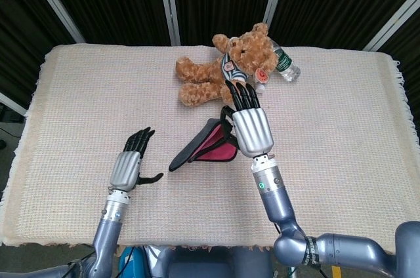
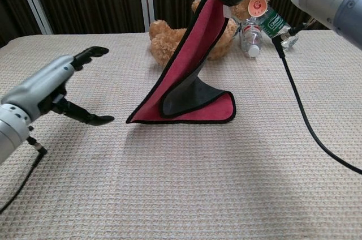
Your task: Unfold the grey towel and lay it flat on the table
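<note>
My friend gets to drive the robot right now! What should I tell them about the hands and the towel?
Right hand: holds one corner of the grey towel up high; its lower edge rests on the table, red side showing.
Left hand: open, holding nothing, left of the towel and apart from it.
Done: towel lifted and partly opened.
Left: take the low corner with the left hand, spread the towel and lay it flat.

A brown teddy bear [image 1: 223, 68] lies at the far side of my cream-clothed desk [image 1: 341, 127], a clear plastic bottle [image 1: 283, 65] on its side just beside it, dark curtains behind.
</note>
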Robot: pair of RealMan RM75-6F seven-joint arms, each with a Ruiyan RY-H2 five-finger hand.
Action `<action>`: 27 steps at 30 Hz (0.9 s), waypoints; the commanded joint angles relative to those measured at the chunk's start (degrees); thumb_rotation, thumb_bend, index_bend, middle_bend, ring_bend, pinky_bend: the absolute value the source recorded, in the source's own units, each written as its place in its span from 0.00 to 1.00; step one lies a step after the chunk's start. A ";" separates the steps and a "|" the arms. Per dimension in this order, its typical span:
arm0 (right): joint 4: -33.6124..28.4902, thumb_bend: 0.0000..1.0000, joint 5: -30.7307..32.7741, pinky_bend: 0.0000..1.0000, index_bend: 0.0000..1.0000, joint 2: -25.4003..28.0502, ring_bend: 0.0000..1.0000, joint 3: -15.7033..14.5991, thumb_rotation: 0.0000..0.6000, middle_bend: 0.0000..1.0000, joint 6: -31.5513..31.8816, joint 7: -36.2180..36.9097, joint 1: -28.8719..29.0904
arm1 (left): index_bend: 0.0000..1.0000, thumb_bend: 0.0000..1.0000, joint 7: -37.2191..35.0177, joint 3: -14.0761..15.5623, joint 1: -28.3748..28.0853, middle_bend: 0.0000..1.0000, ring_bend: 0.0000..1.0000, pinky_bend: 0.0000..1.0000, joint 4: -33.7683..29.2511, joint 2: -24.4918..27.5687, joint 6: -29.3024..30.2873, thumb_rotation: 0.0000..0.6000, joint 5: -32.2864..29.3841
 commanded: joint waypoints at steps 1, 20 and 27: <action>0.39 0.49 0.62 0.00 0.62 -0.39 0.00 -0.19 1.00 0.08 0.69 -0.32 0.30 | 0.02 0.01 -1.77 0.56 -1.56 0.00 0.00 0.00 2.71 -4.03 -0.59 1.00 0.09; -1.36 0.49 1.63 0.00 0.63 1.06 0.00 -0.98 1.00 0.08 3.99 -0.49 0.89 | 0.47 0.26 -2.56 -2.21 -3.89 0.05 0.00 0.00 14.09 -11.85 0.69 1.00 -1.48; -1.63 0.49 1.99 0.00 0.63 1.24 0.00 -1.89 1.00 0.08 4.61 -0.28 0.90 | 0.59 0.32 -2.81 -2.46 -3.77 0.07 0.00 0.00 14.31 -11.84 1.36 1.00 -1.85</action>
